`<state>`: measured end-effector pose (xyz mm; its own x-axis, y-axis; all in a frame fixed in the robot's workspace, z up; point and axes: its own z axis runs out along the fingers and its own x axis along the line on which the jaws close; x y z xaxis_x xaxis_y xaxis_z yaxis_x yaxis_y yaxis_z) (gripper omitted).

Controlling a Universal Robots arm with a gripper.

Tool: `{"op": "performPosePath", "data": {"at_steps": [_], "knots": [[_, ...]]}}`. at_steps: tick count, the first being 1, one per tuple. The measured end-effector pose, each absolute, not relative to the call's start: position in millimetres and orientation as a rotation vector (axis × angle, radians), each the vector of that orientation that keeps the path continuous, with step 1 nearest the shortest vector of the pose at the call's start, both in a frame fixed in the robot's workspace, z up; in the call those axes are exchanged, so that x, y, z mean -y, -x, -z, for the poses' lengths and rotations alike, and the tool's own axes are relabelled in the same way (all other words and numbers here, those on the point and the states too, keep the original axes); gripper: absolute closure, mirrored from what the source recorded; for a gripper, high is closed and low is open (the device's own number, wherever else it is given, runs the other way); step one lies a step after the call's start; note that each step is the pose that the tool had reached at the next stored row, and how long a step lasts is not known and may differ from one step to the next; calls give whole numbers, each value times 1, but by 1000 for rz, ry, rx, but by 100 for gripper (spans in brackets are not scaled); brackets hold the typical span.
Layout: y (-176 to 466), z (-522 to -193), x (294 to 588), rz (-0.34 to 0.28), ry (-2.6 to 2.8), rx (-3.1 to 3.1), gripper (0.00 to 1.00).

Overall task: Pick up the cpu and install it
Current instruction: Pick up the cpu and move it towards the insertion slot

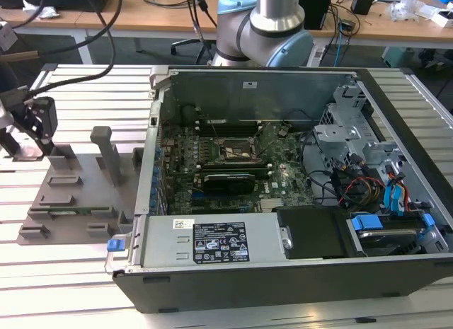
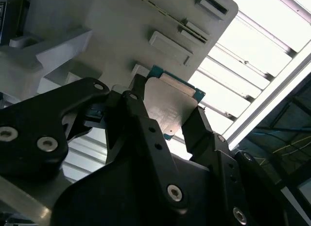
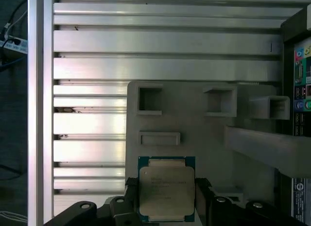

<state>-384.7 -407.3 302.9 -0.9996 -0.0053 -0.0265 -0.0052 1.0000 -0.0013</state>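
The open computer case (image 1: 283, 290) lies on the slatted metal bench (image 1: 71, 272) and takes up the middle and the exterior view's right. Inside it a green motherboard (image 1: 187, 191) carries a square socket frame (image 1: 237, 151) with a long black card (image 1: 226, 180) just below it in the frame. A silver power supply box (image 1: 159, 237) sits along the lower edge. Metal drive cages (image 1: 340, 134), loose cables (image 1: 354, 187) and blue tabs (image 1: 368, 223) fill the case's right end.

Beside the case, towards the exterior view's left, a grey tray (image 1: 78, 194) with raised holders and square pockets (image 3: 149, 98) rests on the bench. The arm (image 1: 265, 18) rises at the upper middle of that view.

The claw (image 1: 39, 120) is at the exterior view's far left, over the tray's corner, well apart from the socket frame. In both wrist views the claw (image 3: 166, 184) (image 2: 167, 105) is drawn in narrow on the cpu (image 3: 166, 192) (image 2: 170, 109). Its black fingers (image 2: 197, 126) press on two opposite edges, and the silvery top faces the first wrist view's camera. The cpu is over the tray. It does not touch the tray.
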Motion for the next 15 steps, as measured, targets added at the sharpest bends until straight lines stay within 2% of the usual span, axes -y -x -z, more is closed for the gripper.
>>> {"op": "performPosePath", "data": {"at_steps": [15], "knots": [[385, -330, 407, 2, 8, -3115, 45]]}}
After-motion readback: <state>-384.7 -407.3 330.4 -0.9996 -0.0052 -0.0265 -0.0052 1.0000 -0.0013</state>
